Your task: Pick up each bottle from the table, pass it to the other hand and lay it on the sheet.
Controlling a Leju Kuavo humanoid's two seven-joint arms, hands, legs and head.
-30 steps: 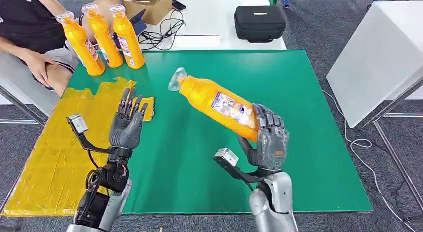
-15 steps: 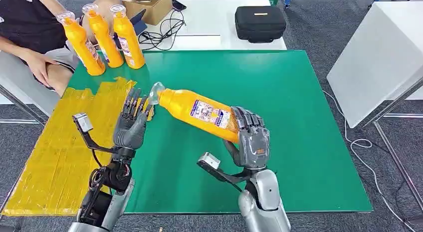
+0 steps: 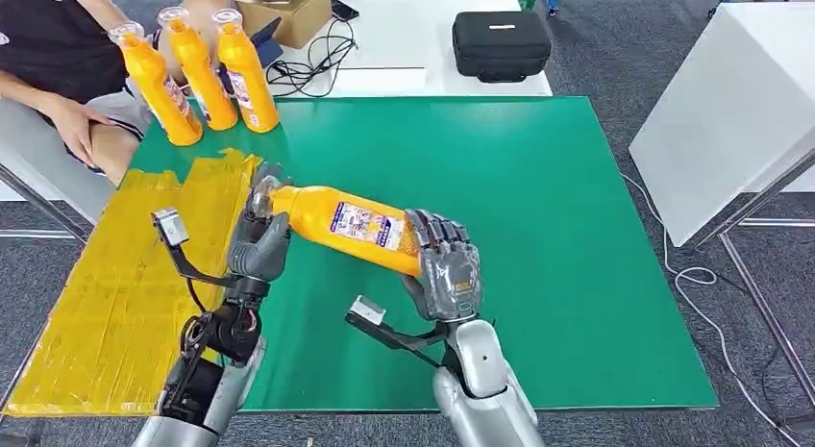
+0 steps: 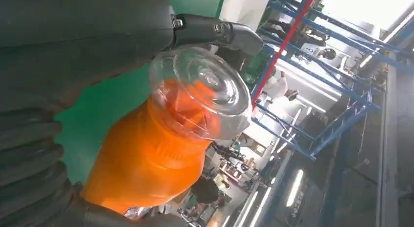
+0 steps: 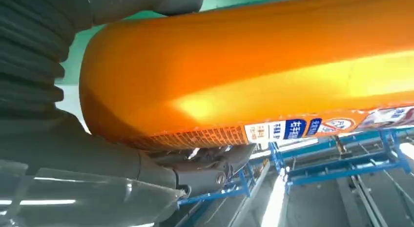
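Orange plastic bottle [image 3: 348,223] with a clear cap and printed label, lying nearly level above the green table [image 3: 567,226], base gripped in the right hand [image 3: 444,269], cap end resting in the left hand [image 3: 261,237], whose closing on it cannot be told; yellow sheet [image 3: 115,274] lying just left, three more bottles [image 3: 197,72] standing at the far edge beside a seated person [image 3: 58,72]. Having swung leftward since a second ago. Left wrist: clear cap [image 4: 202,92] sitting between thumb and fingers [image 4: 215,31]. Right wrist: orange body [image 5: 254,75] being clasped.

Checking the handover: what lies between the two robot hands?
In the head view, the orange bottle spans it: base in the right robot hand, cap at the left robot hand.
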